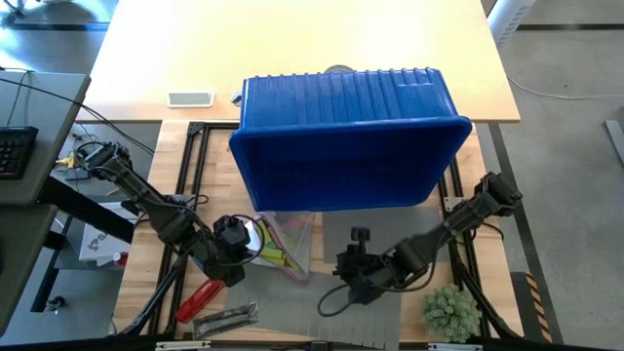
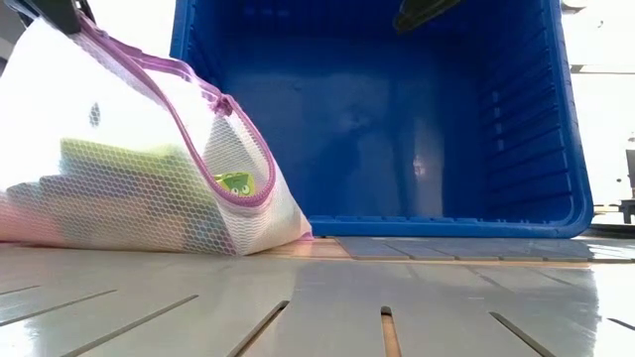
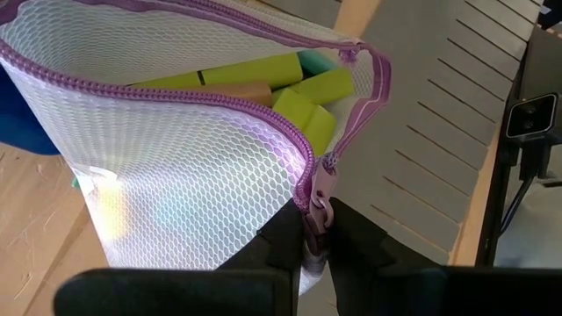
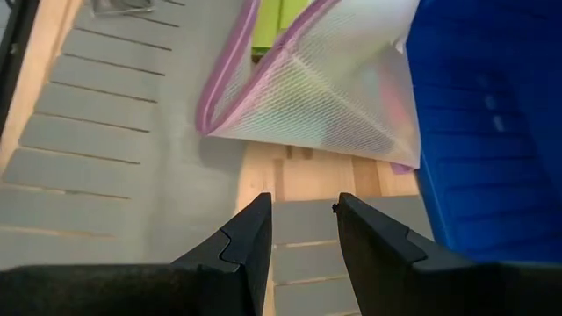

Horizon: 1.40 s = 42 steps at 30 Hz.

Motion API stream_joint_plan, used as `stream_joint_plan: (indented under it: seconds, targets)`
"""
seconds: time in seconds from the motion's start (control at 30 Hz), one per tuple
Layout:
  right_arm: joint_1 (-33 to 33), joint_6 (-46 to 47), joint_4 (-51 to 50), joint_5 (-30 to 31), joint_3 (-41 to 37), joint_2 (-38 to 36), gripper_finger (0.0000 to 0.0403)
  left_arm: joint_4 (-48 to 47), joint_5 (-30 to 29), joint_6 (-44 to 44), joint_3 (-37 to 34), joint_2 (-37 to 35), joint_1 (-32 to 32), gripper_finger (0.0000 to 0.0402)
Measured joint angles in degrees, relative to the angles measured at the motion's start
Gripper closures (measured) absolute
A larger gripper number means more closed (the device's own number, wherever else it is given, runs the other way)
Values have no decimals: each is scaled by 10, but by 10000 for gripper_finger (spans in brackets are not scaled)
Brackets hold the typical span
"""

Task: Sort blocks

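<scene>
Room: grey floor around a pale desk (image 1: 292, 49), beyond the blue bin.
Table: wooden slats on a black frame, grey slotted mat (image 1: 361, 292) in front of the blue bin.
Blue bin (image 1: 346, 136): tipped on its side, open mouth facing the arms.
Mesh bag (image 3: 176, 202): white, purple zipper, just before the bin's left corner, unzipped.
Blocks (image 3: 255, 79): lime, teal and tan, inside the mesh bag.
Red tool (image 1: 198, 298): near the bag, away from the bin.
Left gripper (image 3: 316, 230): pinched on the bag's zipper end.
Right gripper (image 4: 303, 230): partly parted, empty, over the mat by the bin.
</scene>
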Motion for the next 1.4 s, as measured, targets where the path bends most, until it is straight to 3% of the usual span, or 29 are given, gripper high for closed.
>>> stream_joint_plan:
  seconds: [1.17, 1.4]
  targets:
    - [26, -2, 0, -28, 0, 0, 288, 0, 0, 0, 0, 0, 0, 378]
    - [27, -17, 5, -56, 0, 0, 288, 0, 2, 1, 0, 0, 0, 378]
